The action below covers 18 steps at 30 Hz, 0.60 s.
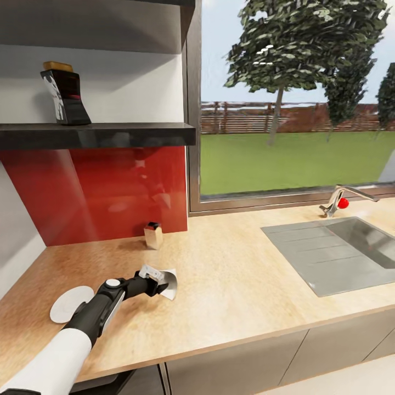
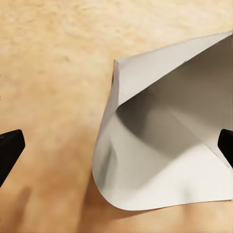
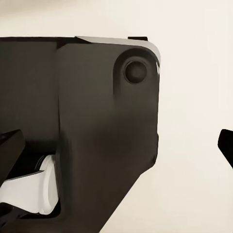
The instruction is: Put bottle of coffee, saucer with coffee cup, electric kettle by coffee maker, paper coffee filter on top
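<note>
Label on bottle of coffee [image 1: 65,96] – pale, unreadable.

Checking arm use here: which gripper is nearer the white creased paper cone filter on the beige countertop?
Left. The left gripper is right at the white paper cone filter, fingers wide either side. The right gripper is open near a dark robot part.
</note>
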### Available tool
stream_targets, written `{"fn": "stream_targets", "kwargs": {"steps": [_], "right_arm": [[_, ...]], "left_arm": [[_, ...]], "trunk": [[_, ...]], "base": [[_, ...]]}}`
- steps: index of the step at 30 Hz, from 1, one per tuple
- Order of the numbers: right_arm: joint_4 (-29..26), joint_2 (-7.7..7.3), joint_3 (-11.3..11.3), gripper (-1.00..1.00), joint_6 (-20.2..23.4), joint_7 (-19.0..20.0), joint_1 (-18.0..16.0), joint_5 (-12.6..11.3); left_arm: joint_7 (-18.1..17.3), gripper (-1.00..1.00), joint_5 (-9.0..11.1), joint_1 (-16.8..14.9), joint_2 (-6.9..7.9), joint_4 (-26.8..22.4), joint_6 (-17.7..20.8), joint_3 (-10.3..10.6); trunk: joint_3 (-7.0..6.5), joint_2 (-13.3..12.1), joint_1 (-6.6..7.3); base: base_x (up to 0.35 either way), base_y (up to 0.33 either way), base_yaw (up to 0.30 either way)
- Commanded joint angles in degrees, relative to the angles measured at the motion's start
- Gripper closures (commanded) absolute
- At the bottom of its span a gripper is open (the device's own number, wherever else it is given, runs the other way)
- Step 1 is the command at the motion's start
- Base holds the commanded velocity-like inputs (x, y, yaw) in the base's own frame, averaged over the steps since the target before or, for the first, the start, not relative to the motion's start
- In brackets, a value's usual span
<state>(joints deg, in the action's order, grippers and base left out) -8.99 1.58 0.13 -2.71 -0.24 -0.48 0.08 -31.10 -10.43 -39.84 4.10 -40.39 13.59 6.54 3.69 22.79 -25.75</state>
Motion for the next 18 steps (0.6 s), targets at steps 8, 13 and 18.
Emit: {"fn": "stream_targets", "kwargs": {"steps": [8, 13, 18], "right_arm": [[0.11, 0.01, 0.05, -1.0, -0.19, -0.02, -0.05, 0.01], [0.11, 0.01, 0.05, -1.0, -0.19, -0.02, -0.05, 0.01], [0.11, 0.01, 0.05, -1.0, -0.19, -0.02, -0.05, 0.01]], "left_arm": [[-0.19, -1.0, -2.24, -0.24, 0.03, -0.21, 0.24, 0.08], [-0.19, -1.0, -2.46, -0.32, 0.03, -0.29, 0.16, 0.13], [-0.19, -1.0, -2.48, -0.33, -0.02, -0.3, 0.13, 0.13]], "trunk": [[0.13, 0.13, -0.04], [0.13, 0.13, -0.04], [0.13, 0.13, -0.04]], "base": [[0.0, 0.0, 0.0], [0.0, 0.0, 0.0], [0.0, 0.0, 0.0]]}}
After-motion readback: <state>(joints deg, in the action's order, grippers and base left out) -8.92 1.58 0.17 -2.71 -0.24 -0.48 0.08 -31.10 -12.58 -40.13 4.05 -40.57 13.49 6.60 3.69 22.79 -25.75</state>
